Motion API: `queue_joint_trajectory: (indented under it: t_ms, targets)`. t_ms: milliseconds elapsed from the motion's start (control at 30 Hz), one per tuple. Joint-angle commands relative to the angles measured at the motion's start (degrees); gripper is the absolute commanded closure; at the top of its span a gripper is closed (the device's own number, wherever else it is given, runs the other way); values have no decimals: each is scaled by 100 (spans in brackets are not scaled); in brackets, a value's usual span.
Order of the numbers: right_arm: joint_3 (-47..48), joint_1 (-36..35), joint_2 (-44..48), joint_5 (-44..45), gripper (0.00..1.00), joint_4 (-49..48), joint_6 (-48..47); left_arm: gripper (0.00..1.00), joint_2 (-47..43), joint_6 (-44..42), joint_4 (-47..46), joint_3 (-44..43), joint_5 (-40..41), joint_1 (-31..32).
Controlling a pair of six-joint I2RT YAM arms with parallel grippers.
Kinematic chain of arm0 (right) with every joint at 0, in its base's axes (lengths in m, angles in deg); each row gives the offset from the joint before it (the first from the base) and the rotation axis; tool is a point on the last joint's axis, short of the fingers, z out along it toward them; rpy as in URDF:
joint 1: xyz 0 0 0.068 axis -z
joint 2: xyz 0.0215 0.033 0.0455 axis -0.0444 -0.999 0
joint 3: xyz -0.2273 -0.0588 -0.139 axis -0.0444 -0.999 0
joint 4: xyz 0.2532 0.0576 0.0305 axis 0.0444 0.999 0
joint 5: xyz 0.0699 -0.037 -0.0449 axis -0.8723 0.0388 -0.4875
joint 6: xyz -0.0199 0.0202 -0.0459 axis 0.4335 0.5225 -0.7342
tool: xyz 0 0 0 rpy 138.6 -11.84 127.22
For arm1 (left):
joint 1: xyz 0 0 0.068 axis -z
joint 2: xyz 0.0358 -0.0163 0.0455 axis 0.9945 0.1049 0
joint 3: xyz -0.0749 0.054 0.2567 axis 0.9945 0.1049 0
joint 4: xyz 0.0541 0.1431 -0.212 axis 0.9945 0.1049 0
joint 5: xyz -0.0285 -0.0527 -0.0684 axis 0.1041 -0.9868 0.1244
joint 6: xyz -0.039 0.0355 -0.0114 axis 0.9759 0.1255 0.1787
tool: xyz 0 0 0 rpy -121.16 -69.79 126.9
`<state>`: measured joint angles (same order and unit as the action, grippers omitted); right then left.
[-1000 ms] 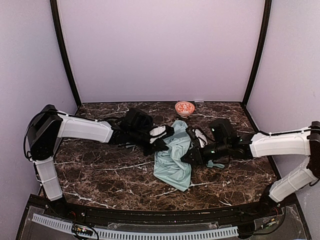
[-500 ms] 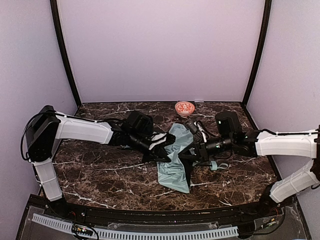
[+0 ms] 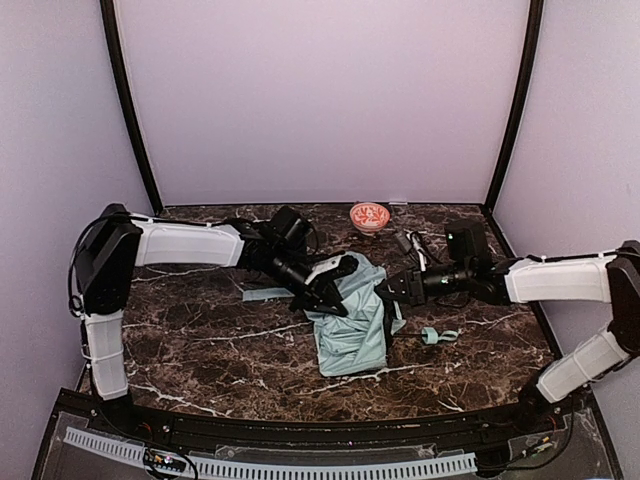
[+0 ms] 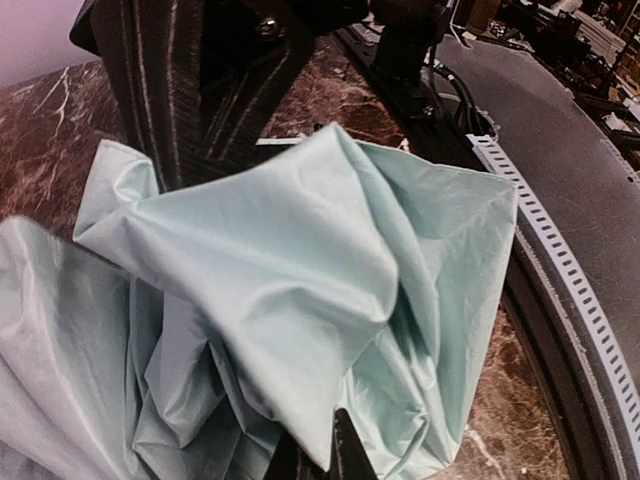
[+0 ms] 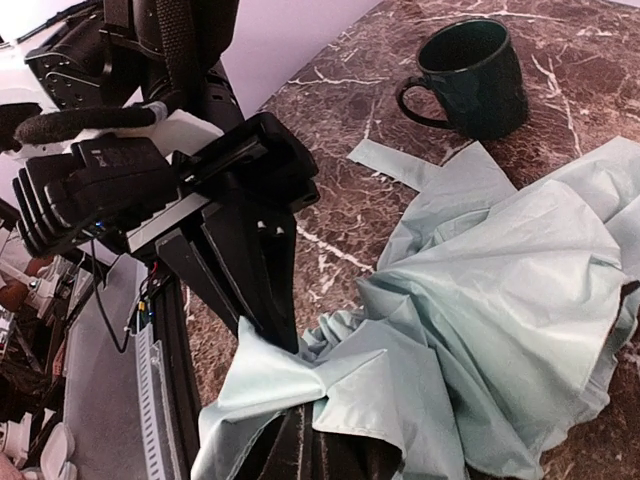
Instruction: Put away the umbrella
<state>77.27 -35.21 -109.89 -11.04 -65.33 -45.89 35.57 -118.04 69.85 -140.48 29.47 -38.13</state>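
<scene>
A dark brown marble table [image 3: 200, 350] with white veins fills the floor of a booth with pale lilac walls [image 3: 320, 100] and black posts [image 3: 130, 110] in the back corners. A small red bowl [image 3: 369, 216] stands near the back edge of the table, and a dark green mug [image 5: 475, 75] stands upright on the marble, its handle to the left in the right wrist view. A white strip with holes [image 3: 300, 468] runs along the near edge.
</scene>
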Motion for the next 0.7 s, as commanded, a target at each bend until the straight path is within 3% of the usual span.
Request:
queue_joint_trajectory:
  t_ms: [0,400,500,667]
  targets:
    - [354,58,-747,129,100,-760,-105,100,686,-217,569,-398,-397,-245]
    - [1181,243,-2871,455,100,-531,-26,99,1367,-148,815,-533,-437,-383]
    - [1270,252,-3218,607,100,-195,-113,81,1363,-94,880,-555,-368,-383]
    - [1147,245,-3577,500,100,-144,-135,24,941,542,579,-639,502,-383]
